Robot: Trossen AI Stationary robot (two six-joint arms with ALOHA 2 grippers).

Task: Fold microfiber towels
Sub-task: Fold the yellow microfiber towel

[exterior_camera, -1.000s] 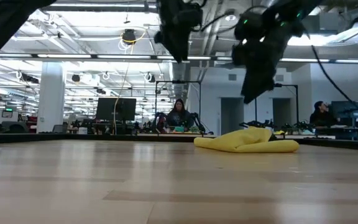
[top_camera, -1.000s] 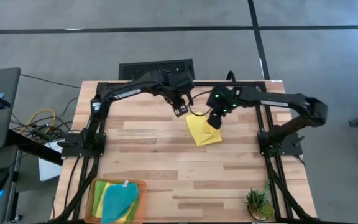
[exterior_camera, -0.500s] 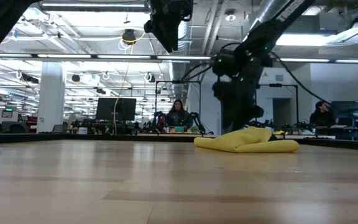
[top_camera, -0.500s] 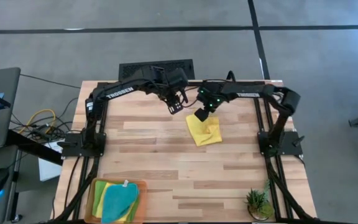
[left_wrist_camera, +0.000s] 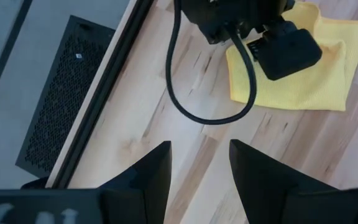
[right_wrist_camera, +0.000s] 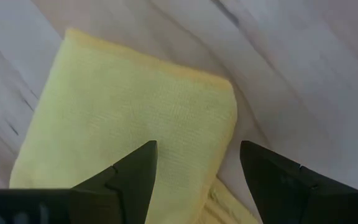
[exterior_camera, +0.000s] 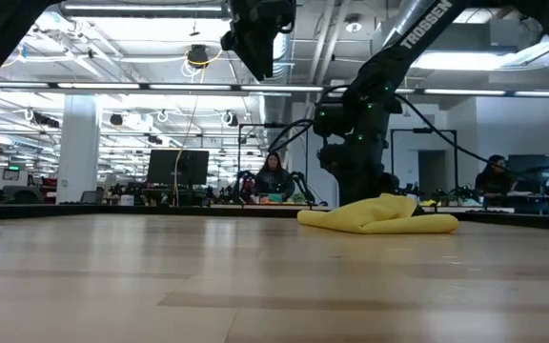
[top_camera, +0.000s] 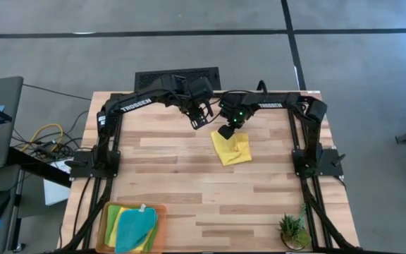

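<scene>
A bright yellow microfiber towel (top_camera: 234, 150) lies folded and flat on the wooden table, right of centre toward the far edge. My right gripper (top_camera: 225, 132) is low over the towel's far left corner (right_wrist_camera: 185, 93), its fingers open, one on each side of that corner. My left gripper (top_camera: 201, 120) hangs higher, just left of the towel, open and empty; its wrist view shows the towel (left_wrist_camera: 319, 81) beyond it. More towels, the teal one (top_camera: 137, 227) on top, lie in an orange tray (top_camera: 163, 209) at the near left. My right gripper points down at the yellow towel's far left corner (right_wrist_camera: 219, 87) with open fingers. I cannot tell whether the fingertips touch the cloth.
A small potted plant (top_camera: 292, 231) stands at the table's near right corner. A black perforated box (top_camera: 177, 76) sits just past the far edge. Bare wood lies between the towel and the tray.
My right gripper has come down from high over the towel's middle and gone toward the table's left, to the towel's far left corner, rolling as it sank; its fingers stay open. My left gripper has risen a little. The towel has not moved.
</scene>
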